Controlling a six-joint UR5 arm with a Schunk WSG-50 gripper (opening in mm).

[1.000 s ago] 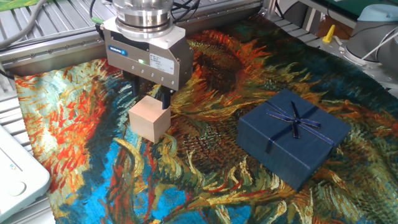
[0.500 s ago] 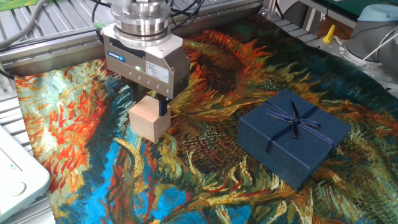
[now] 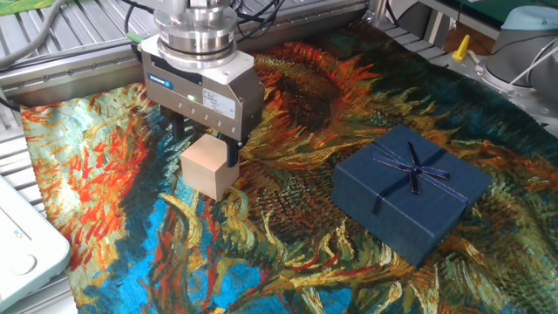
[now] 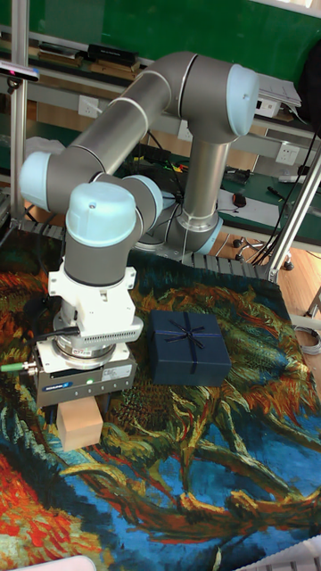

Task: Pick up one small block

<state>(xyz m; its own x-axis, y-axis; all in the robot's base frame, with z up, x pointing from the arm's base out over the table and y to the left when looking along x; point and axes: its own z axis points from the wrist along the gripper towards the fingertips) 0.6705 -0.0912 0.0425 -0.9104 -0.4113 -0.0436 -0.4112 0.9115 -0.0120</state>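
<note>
The small block [image 3: 209, 170] is a plain peach-beige cube resting on the painted cloth [image 3: 288, 262] at left of centre. My gripper [image 3: 207, 146] hangs straight over it, open, with one dark finger [image 3: 179, 131] at the cube's far-left side and the other finger [image 3: 233, 154] at its right side. Whether the fingers touch the cube does not show. In the tall fixed view the block [image 4: 78, 424] sits right under the gripper [image 4: 80, 406], whose body leaves the cube's top in view.
A flat dark-blue gift box [image 3: 410, 187] with a ribbon bow lies on the cloth to the right, also the gift box [image 4: 187, 348]. A white device [image 3: 22, 249] occupies the front left corner. Metal frame rails [image 3: 78, 70] border the cloth at the back.
My gripper has come down and shifted a little left, so its fingers now stand lower beside the block. The block and the box have not moved.
</note>
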